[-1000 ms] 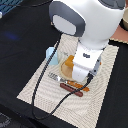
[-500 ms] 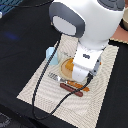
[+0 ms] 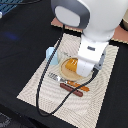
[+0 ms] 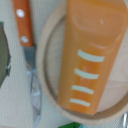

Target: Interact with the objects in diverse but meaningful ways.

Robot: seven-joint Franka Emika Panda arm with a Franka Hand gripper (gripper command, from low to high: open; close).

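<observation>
The ridged yellow-orange bread block (image 3: 71, 64) lies on a round wooden plate (image 3: 64, 73) on the placemat. In the wrist view the block (image 4: 92, 55) fills most of the picture, with pale ridges across it, inside the plate's rim (image 4: 44, 65). My gripper (image 3: 83, 68) hangs just above the plate, close beside the block. Its fingers are hidden by the arm's body and do not show in the wrist view. The pale blue shaker (image 3: 51, 55) stands to the exterior view's left of the plate. The dark brown sausage (image 3: 71, 90) lies in front of the plate. The white bottle-like figure is out of view.
An orange-handled knife (image 4: 24, 30) lies beside the plate, also seen in the exterior view (image 3: 79, 85). A fork (image 3: 55, 77) lies near it. A grey edge (image 4: 2, 55) shows in the wrist view. A black cable (image 3: 42, 95) loops over the beige placemat (image 3: 102, 95).
</observation>
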